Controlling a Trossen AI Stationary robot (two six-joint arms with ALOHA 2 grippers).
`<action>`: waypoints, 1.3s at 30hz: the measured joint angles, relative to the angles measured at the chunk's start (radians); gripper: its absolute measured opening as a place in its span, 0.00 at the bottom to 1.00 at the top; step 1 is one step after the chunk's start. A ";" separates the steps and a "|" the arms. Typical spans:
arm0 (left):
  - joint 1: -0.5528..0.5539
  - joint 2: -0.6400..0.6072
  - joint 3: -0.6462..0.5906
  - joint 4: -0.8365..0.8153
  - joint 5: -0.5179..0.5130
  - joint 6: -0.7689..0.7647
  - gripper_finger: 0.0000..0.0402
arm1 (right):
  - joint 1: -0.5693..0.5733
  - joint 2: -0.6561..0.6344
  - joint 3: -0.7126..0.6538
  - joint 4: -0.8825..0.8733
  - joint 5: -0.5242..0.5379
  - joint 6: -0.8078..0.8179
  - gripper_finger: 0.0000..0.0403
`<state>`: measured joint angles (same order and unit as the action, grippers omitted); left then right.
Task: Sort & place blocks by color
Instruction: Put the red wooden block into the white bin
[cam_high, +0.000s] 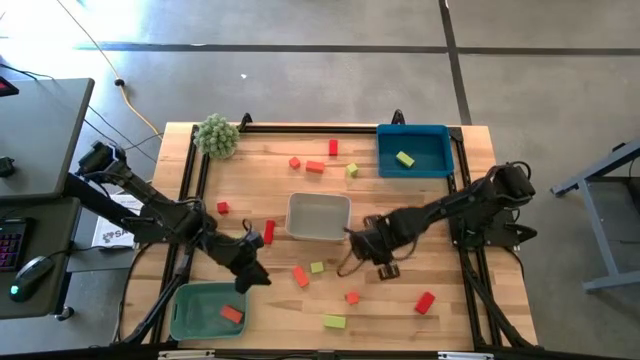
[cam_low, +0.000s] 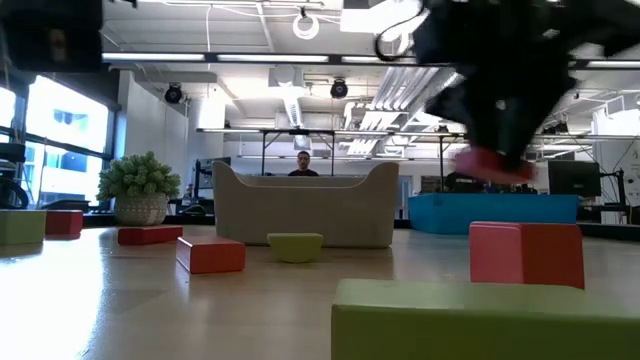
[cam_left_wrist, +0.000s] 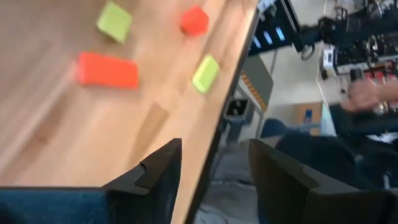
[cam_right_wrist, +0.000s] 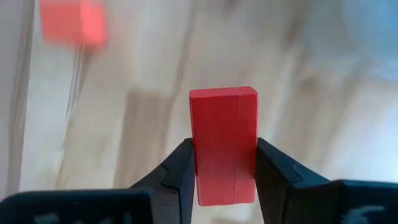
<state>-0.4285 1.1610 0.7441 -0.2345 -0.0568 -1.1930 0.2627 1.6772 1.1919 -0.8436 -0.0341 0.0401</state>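
Red, orange-red and yellow-green blocks lie scattered on the wooden table (cam_high: 400, 215). My right gripper (cam_right_wrist: 225, 171) hovers near the table's middle (cam_high: 378, 255), just right of the grey tray (cam_high: 318, 217), and is shut on a red block (cam_right_wrist: 224, 134). My left gripper (cam_left_wrist: 214, 168) is open and holds nothing. It hangs over the near left part of the table (cam_high: 250, 275), beside the green tray (cam_high: 190, 312), which holds one red block (cam_high: 232, 314). A yellow-green block (cam_high: 404, 158) lies in the blue tray (cam_high: 430, 135). My right gripper pinches the red block by its two opposite long sides (cam_right_wrist: 198, 168), one finger on each. The block sticks out past the fingertips. In the low view it hangs clear of the table (cam_low: 495, 165).
A fuzzy green plant (cam_high: 217, 135) stands at the far left corner. Loose blocks lie around the grey tray: a red bar (cam_high: 269, 232), an orange-red one (cam_high: 300, 276), yellow-green ones (cam_high: 334, 321) and red ones (cam_high: 424, 302). A person sits beyond the table (cam_low: 303, 163).
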 joint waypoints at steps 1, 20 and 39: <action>0.013 0.000 0.000 0.000 -0.003 0.006 0.43 | -0.022 -0.001 0.025 0.000 0.001 -0.018 0.25; 0.256 0.000 0.000 -0.007 -0.064 0.252 0.43 | -0.294 0.031 0.229 0.244 0.007 0.052 0.25; 0.613 -0.003 0.000 -0.296 -0.120 0.631 0.43 | -0.309 0.226 0.229 0.284 -0.002 0.145 0.25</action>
<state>0.1841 1.1576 0.7441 -0.5308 -0.1767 -0.5620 -0.0463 1.9031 1.4212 -0.5595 -0.0360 0.1852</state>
